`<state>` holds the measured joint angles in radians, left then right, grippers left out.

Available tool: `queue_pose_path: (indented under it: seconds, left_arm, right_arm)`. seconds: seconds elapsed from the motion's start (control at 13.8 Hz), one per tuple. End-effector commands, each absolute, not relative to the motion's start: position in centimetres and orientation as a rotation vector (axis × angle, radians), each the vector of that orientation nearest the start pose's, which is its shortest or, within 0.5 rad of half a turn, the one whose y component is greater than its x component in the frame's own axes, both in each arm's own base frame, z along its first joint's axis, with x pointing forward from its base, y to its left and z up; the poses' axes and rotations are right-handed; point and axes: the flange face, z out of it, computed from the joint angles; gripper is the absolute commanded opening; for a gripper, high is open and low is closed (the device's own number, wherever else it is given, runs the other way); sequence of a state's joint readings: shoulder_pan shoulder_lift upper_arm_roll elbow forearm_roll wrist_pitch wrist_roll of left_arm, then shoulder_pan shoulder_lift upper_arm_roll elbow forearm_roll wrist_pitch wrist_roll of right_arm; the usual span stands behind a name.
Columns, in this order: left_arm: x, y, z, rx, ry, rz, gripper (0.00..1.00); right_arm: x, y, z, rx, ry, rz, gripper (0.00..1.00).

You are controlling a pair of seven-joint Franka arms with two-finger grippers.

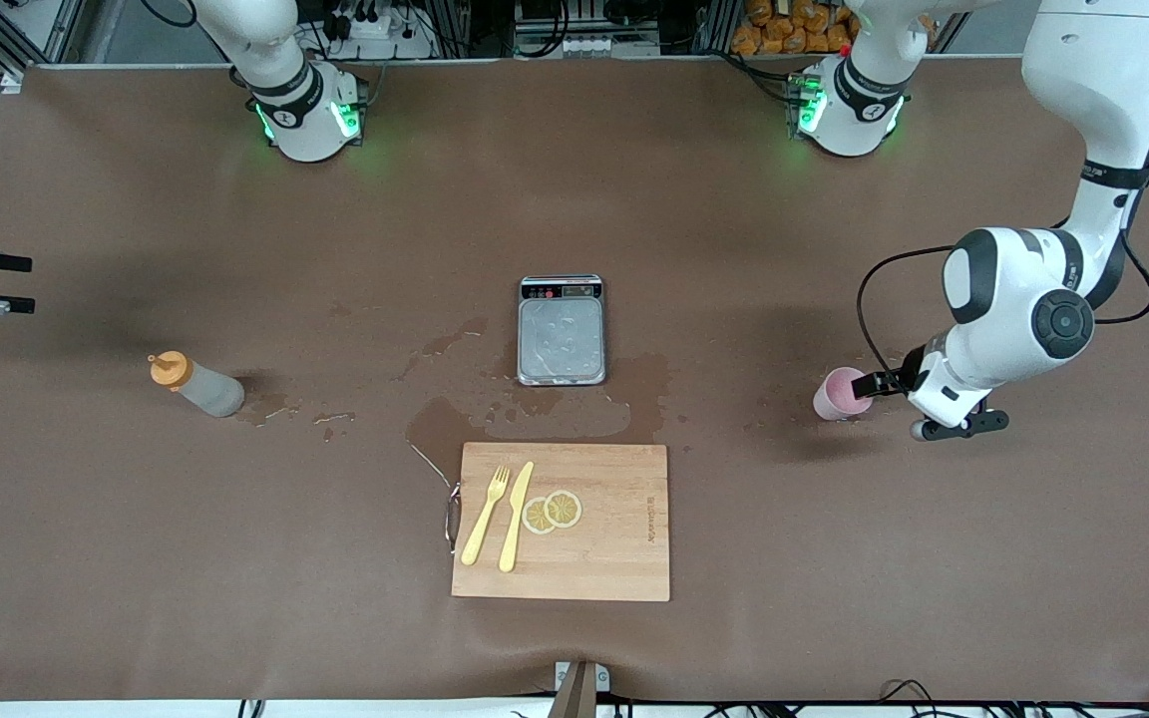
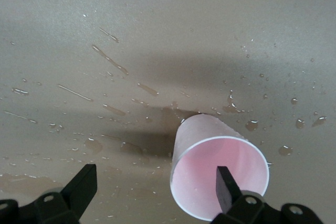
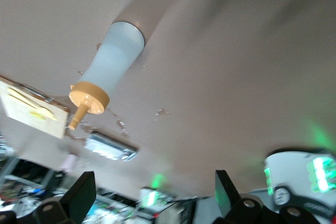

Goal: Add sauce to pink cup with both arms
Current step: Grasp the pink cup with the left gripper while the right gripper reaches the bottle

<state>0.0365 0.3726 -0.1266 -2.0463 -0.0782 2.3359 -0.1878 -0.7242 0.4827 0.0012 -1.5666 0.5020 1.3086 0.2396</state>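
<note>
The left gripper (image 1: 879, 383) is hanging low beside the pink cup (image 1: 842, 393), which is standing upright at the left arm's end of the table. Its fingers (image 2: 228, 189) are standing apart; one is reaching in over the cup's rim, and nothing is clamped. The right gripper (image 1: 11, 284) is moving at the right arm's end, its fingers (image 3: 227, 193) apart and empty. The sauce (image 1: 195, 384) is standing on the table near it, among wet spots.
</note>
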Motion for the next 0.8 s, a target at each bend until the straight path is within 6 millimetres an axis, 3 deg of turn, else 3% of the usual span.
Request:
queue_pose_path:
  seconds: [0.0, 0.15, 0.22, 0.29, 0.36, 0.44, 0.73]
  left_arm:
    - [58.3, -6.2, 23.7, -3.220, -0.282, 0.162, 1.00]
    - [58.2, -6.4, 23.2, -3.215, -0.269, 0.175, 1.00]
    - [58.1, -6.4, 23.1, -3.214, -0.269, 0.180, 0.60]
    - [58.0, -6.6, 23.0, -3.213, -0.260, 0.183, 0.28]
    - [58.0, -6.9, 22.9, -3.212, -0.255, 0.186, 0.08]
    - [57.9, -6.9, 22.9, -3.212, -0.255, 0.188, 0.00]
    - [57.9, -6.9, 22.9, -3.212, -0.255, 0.188, 0.00]
  right_arm:
    - [48.7, -36.2, 30.3, -1.877, 1.252, 0.844, 1.00]
    - [49.0, -35.7, 27.1, -1.813, 1.305, 0.931, 1.00]
    - [49.2, -35.5, 25.8, -1.774, 1.345, 0.965, 1.00]
    - [49.6, -35.0, 24.9, -1.746, 1.370, 0.996, 1.00]
    - [49.8, -34.5, 24.0, -1.732, 1.381, 1.021, 1.00]
    - [49.9, -34.3, 23.3, -1.714, 1.380, 1.032, 1.00]
    - [51.3, -34.4, 21.1, -1.700, 1.425, 1.001, 1.00]
